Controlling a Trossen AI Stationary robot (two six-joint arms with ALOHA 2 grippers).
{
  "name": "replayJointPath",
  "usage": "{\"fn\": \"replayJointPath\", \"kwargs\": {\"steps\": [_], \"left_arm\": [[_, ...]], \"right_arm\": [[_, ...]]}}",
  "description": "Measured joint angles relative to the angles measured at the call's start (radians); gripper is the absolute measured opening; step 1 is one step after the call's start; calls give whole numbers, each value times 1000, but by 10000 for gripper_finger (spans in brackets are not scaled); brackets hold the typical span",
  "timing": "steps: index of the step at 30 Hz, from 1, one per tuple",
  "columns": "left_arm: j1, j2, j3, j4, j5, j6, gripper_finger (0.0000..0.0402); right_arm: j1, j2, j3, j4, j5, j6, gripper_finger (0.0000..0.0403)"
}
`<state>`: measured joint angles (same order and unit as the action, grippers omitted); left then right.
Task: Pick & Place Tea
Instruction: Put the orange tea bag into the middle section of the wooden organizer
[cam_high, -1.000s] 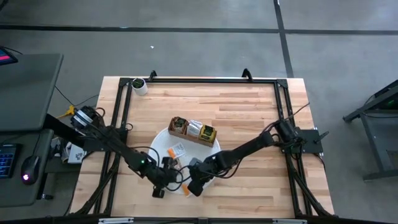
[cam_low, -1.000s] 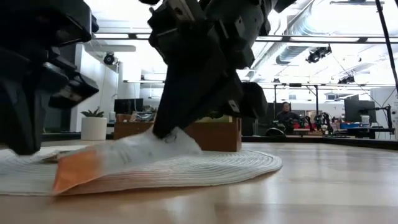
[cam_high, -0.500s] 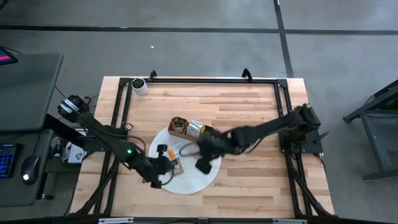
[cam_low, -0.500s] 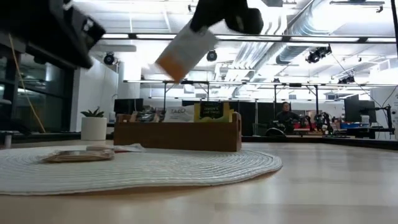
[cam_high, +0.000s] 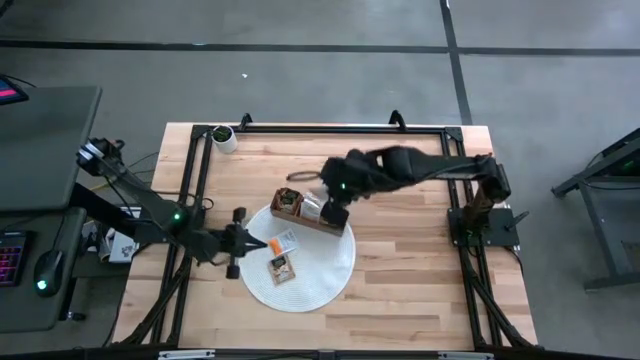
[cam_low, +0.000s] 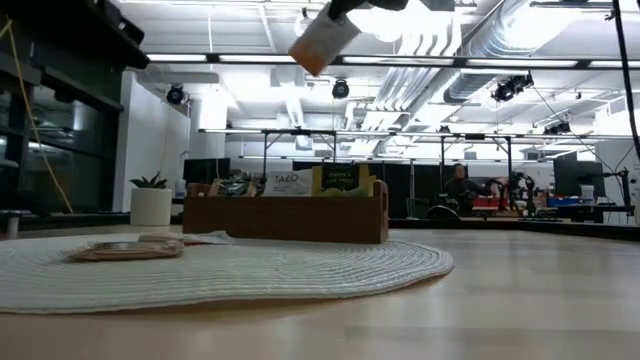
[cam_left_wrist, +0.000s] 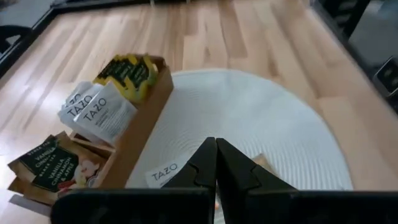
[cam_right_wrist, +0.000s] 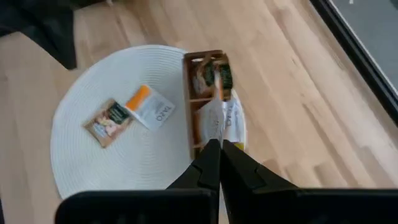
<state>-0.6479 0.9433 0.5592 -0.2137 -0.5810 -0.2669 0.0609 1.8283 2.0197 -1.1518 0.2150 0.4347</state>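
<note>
The right gripper (cam_high: 335, 213) hangs above the brown wooden three-compartment tray (cam_high: 311, 225), its jaws closed on a white and orange tea-bag packet (cam_low: 322, 42) that the low view shows high above the tray's top edge, with clear air beneath it. The tray stands on the far rim of the round white woven mat (cam_high: 325, 282), its compartments holding green, white and yellow packets (cam_left_wrist: 99, 112). Two loose packets lie flat on the mat's open middle: a white and orange one (cam_high: 283, 242) and a brown printed one (cam_high: 280, 266) just beside it, apart from the tray. The left gripper (cam_high: 233, 243) sits at the mat's left edge with jaws pressed together and nothing between them. The pale wooden bench (cam_high: 400, 290) lies open on the mat's right and near sides.
</note>
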Motion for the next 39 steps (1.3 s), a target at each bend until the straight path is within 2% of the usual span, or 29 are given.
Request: {"fn": "replayJointPath", "kwargs": {"steps": [8,12,18,24,30,39], "left_arm": [[0,-237,-191,194,-1,40,0],[0,-362,-279,280,9,86,0],[0,-543,-383,323,16,113,0],[0,-689,-440,324,47,137,0],[0,-759,-457,313,74,162,0],[0,-765,-457,316,131,168,0]], "right_arm": [[-58,88,109,-78,-74,-88,0],[-62,177,194,-99,-101,-124,0],[-73,325,337,-180,-122,-167,0],[-108,386,277,-129,-170,-182,0],[-120,420,272,-112,-181,-181,0],[-135,422,283,-101,-247,-167,0]]}}
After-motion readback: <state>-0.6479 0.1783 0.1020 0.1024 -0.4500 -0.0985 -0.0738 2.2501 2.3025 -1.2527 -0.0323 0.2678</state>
